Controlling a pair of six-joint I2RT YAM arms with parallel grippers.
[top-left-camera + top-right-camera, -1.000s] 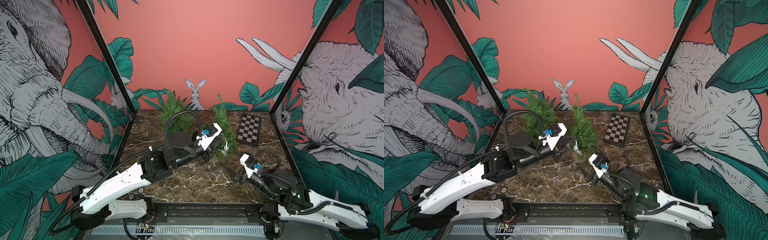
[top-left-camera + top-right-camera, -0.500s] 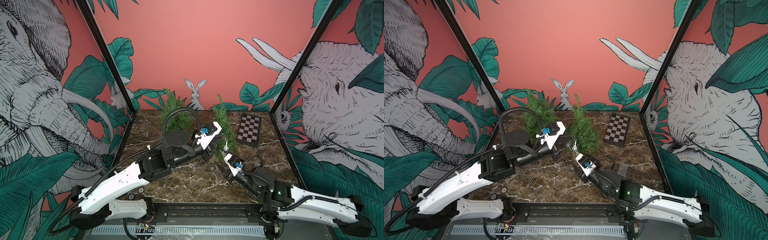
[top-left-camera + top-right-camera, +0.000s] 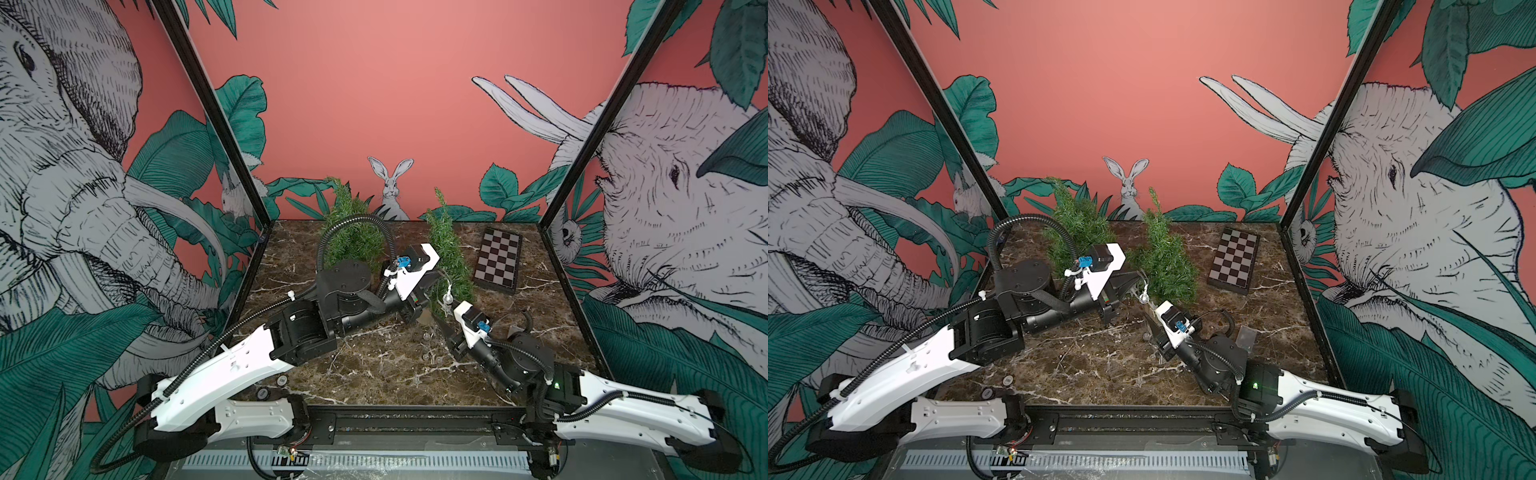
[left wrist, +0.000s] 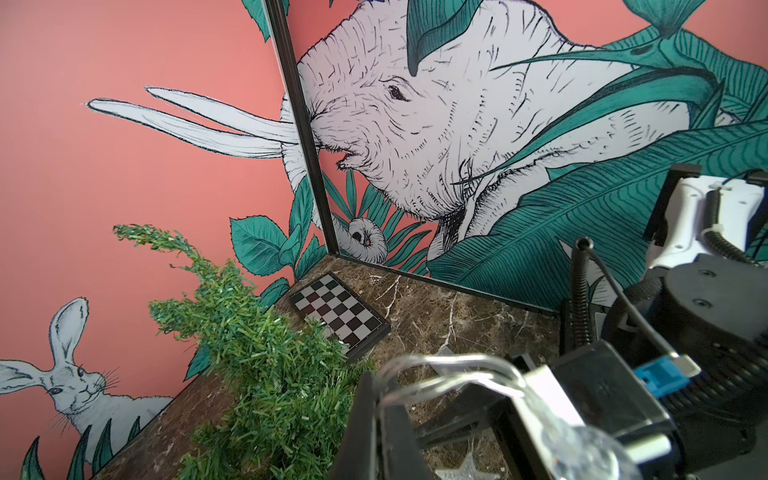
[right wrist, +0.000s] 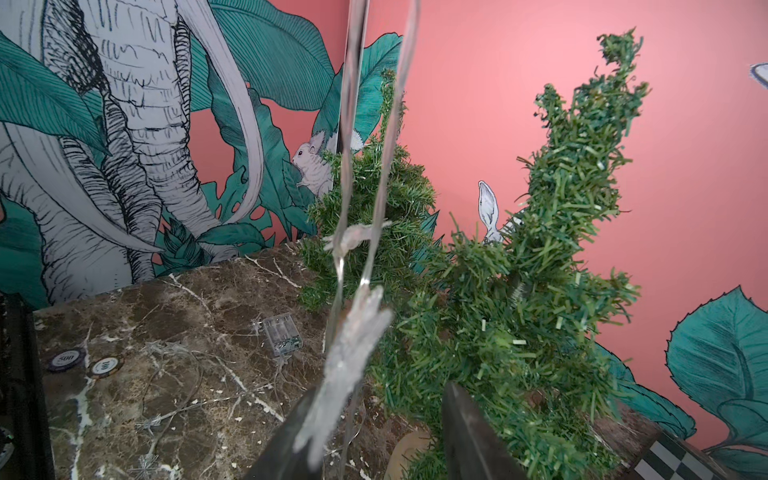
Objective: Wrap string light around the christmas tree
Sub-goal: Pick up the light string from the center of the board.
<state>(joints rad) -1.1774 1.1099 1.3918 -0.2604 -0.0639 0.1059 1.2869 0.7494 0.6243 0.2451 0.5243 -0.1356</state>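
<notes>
Left gripper (image 4: pixel 376 419): jaws clamped on the string light (image 4: pixel 436 374); thin wire loops up out of the closed tips and a clear bulb hangs just beside them.

Right gripper (image 5: pixel 374 432): jaws apart, strand with a frosted star ornament hanging down between them; I cannot tell whether either jaw touches it. Judged a handover in progress, grip not yet made.

Christmas tree (image 3: pixel 451 253): just beyond both grippers, upright, near its lower branches. No wire visible around it in either wrist view, so wrapping looks barely begun; every turn is left.

Remaining string lies slack on the table (image 5: pixel 174 299), by and under the left arm, ending at a clear battery box (image 5: pixel 282 334).

Second tree (image 3: pixel 353 232) stands past the left arm.
</notes>
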